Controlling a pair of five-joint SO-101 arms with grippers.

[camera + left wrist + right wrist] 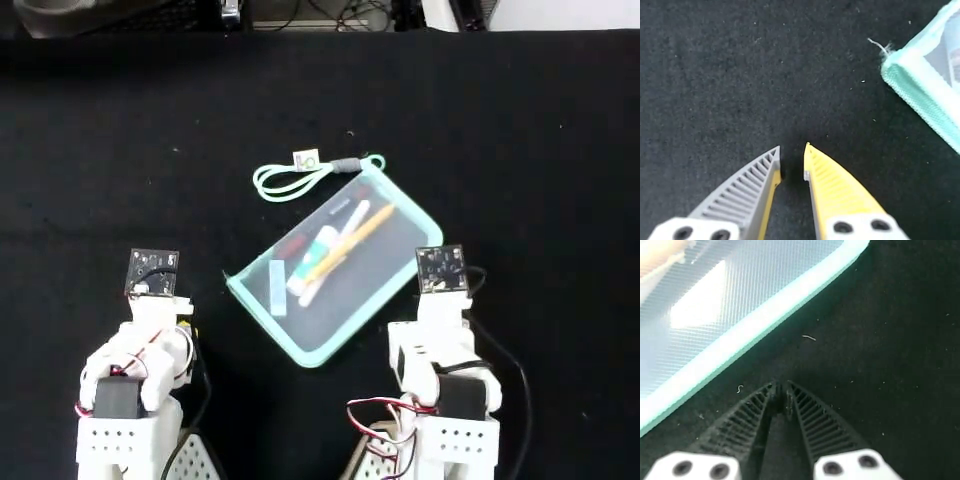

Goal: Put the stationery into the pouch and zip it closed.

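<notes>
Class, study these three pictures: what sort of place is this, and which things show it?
Probably a robotics lab bench. The left arm and the right arm, both small robots, sit side by side at a black table, with a mint pouch of pens laid between them as practice.

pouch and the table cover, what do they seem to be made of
Pouch: translucent plastic, seemingly mesh-textured; contents show through and a fine grid covers the panel. Edge binding: mint woven fabric, with a frayed thread at the corner. Table cover: black matte cloth, possibly felt; lint clings to it.
</notes>
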